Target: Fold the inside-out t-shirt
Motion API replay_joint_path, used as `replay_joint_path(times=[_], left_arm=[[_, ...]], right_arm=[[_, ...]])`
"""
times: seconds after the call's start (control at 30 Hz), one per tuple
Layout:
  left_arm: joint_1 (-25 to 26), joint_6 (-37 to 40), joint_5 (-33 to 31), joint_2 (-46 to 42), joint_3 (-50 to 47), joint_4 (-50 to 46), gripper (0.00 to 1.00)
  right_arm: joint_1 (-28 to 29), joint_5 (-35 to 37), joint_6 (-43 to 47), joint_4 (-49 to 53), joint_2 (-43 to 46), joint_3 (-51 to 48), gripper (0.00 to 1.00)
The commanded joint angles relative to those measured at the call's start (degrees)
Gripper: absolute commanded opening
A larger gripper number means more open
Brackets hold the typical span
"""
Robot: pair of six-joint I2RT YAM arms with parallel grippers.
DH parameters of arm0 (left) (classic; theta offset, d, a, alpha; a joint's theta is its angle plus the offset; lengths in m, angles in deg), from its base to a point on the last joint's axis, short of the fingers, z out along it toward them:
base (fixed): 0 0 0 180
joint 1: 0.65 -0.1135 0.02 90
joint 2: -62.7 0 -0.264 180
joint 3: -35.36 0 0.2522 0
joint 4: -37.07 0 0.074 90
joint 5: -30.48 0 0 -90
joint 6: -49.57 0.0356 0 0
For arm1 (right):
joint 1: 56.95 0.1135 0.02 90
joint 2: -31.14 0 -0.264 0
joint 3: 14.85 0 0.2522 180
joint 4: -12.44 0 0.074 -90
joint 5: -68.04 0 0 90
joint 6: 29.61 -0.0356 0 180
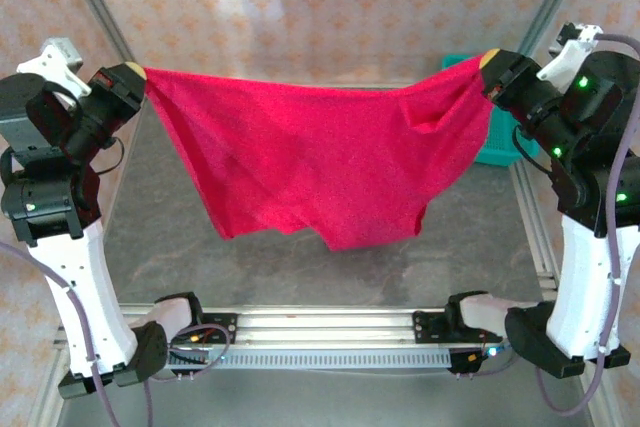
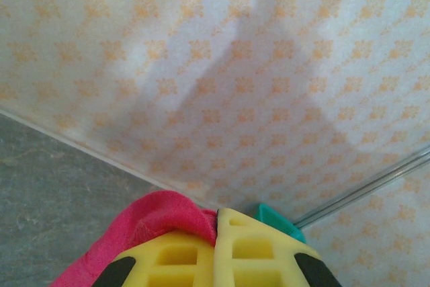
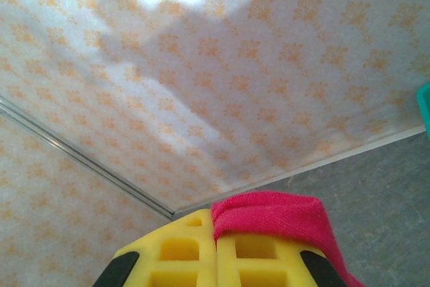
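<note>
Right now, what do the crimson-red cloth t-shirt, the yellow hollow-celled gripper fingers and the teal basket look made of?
The crimson-red t-shirt: soft matte knit cloth, likely cotton; it sags in folds. The left gripper's yellow fingers: matte moulded plastic or rubber with hollow cells, cannot tell which. The teal basket: seemingly rigid plastic, straight rim, mostly hidden.

We see the crimson-red t-shirt (image 1: 320, 147) hanging in the air, spread wide across the middle of the top view. Its upper edge sags a little from a corner at 10 o'clock, clamped in the left gripper (image 1: 143, 75), to a corner at 2 o'clock, clamped in the right gripper (image 1: 487, 60). The cloth drapes in loose folds, lowest toward 6 o'clock, and puckers near the 2 o'clock corner.
</note>
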Motion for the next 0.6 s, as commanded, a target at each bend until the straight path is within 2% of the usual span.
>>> replay_joint_path(times=[0.0, 0.17, 0.27, 0.37, 0.4, 0.43, 0.47, 0.5, 0.57], left_arm=[[-0.6, 2.0, 1.1, 0.8, -2.3, 0.0, 0.0], [-0.3, -0.4, 3.4, 8.3, -11.9, 8.2, 0.0], [1.3, 0.0, 2.7, 17.7, -15.2, 11.3, 0.0], [3.6, 0.5, 1.1, 30.2, -13.7, 12.7, 0.01], [4.1, 0.2, 0.5, 35.1, -11.9, 12.8, 0.06], [4.6, -0.4, 0.1, 39.6, -9.7, 13.2, 0.18], [5.0, -0.7, -0.2, 43.3, -7.4, 13.2, 0.37], [5.3, -0.7, -0.7, 47.6, -4.1, 12.3, 0.56], [5.5, 0.6, -3.6, 52.4, 1.8, 9.1, 0.63]], right_arm=[[-0.5, 3.2, 2.1, 0.3, -1.8, 0.0, 0.0], [-0.5, 2.6, 2.1, -5.6, -11.6, -4.8, 0.0], [-0.5, -1.4, 0.7, -8.6, -22.8, -4.0, 0.0], [-0.4, -3.8, -1.4, -10.6, -34.4, -0.6, 0.0], [-0.4, -3.8, -2.0, -10.6, -38.8, 1.4, 0.0], [-0.4, -3.9, -2.9, -10.4, -43.7, 4.2, 0.02], [-0.4, -3.9, -3.4, -10.1, -47.4, 6.8, 0.07], [-0.4, -3.6, -4.0, -8.5, -52.6, 10.7, 0.16], [-0.4, -5.4, -5.1, -4.8, -61.0, 20.8, 0.4]])
